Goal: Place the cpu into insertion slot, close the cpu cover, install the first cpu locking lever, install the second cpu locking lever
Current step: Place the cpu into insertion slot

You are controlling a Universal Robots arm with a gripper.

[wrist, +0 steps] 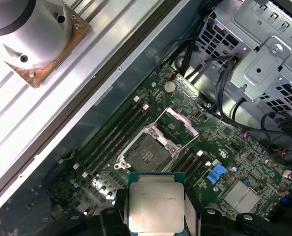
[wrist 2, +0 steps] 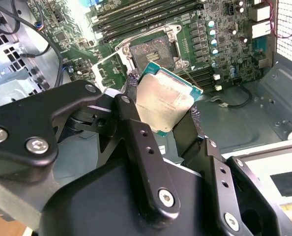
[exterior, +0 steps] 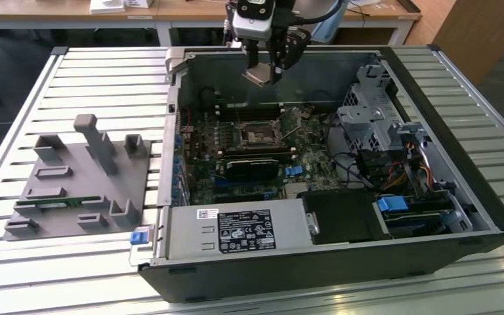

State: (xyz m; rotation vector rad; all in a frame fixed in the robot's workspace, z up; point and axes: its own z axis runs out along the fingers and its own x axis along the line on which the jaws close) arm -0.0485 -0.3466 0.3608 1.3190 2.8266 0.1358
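Observation:
My gripper hangs over the far edge of the open computer case, shut on the cpu. The cpu is a flat square chip with a dull silver top and a green rim, pinched by its edges between the black fingers. It is well above the green board. The insertion slot is a square black socket with a dark centre, lying bare on the board. The cpu cover, a thin silver frame, stands swung up beside the socket. In the first wrist view the cpu sits short of the socket.
A black card lies across the board just in front of the socket. A metal drive cage with cables fills the case on the exterior view's right. A grey parts fixture stands on the slatted table at the exterior view's left.

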